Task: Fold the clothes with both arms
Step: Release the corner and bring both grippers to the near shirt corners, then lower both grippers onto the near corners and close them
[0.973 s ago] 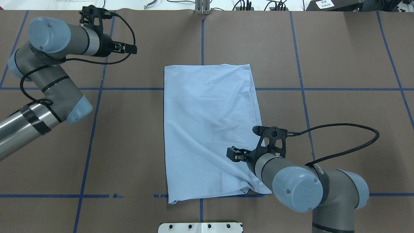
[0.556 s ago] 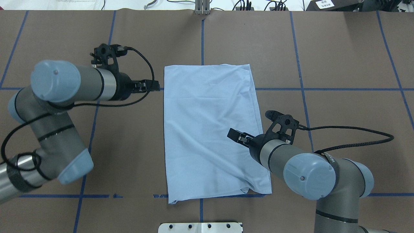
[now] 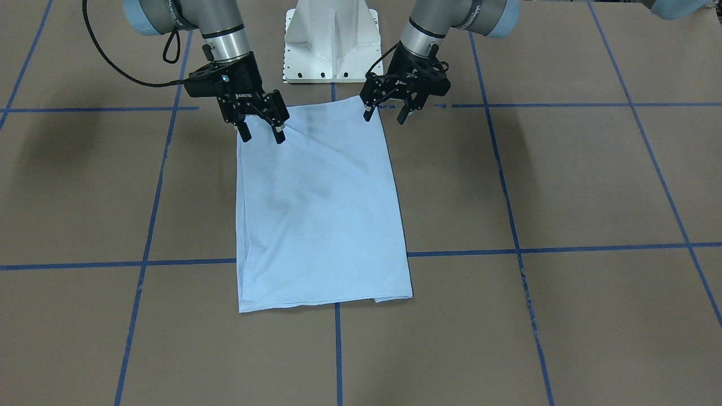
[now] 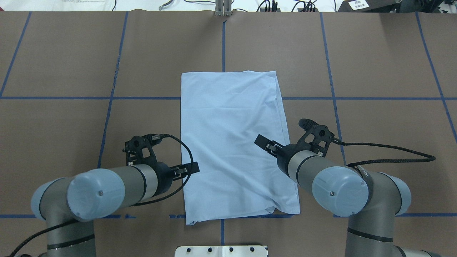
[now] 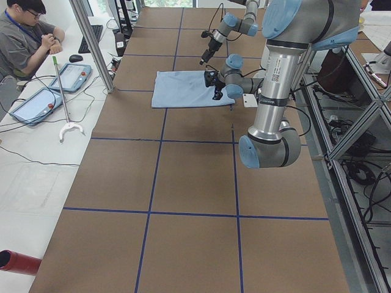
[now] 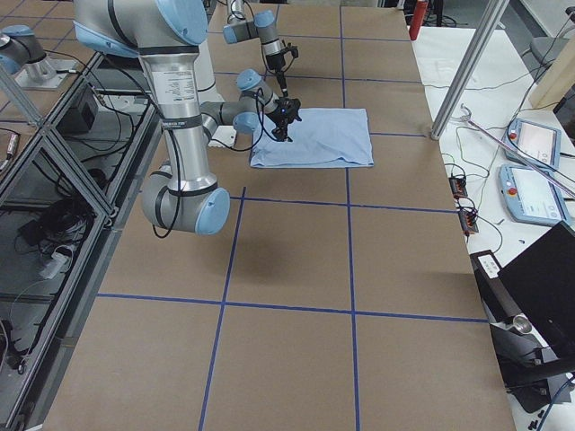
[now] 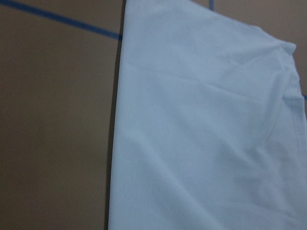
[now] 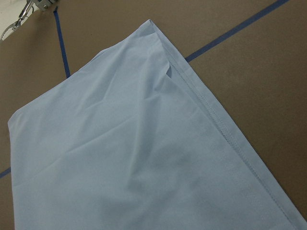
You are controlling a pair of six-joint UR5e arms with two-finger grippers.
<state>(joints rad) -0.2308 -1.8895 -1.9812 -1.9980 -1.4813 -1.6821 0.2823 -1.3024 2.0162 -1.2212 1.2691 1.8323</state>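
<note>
A light blue T-shirt lies flat on the brown worktop. It is folded into a long rectangle, with its short ends toward and away from the robot. Both sets of fingers are at its robot-side end, one at each long edge.

The left fingers stand wide apart. In the front-facing view one of them is over the shirt's corner and the other is out past the long edge, over bare worktop, so the edge runs between them. The right fingers are also spread wide at the opposite long edge, both over cloth, with the outer one close to the edge. Neither pair holds anything. Whether any fingertip touches the cloth I cannot tell.

Below the right fingers, the wrist view shows a stitched hem along the shirt's edge, a folded-in layer beside it and soft creases running away across the cloth. The shirt's far end, well apart from both pairs, lies smooth.

The left arm and right arm reach in from either side of the white pedestal base. Blue tape lines cross the worktop, and one passes crosswise under the shirt beyond the fingers. A person sits at a side desk far past the shirt.
</note>
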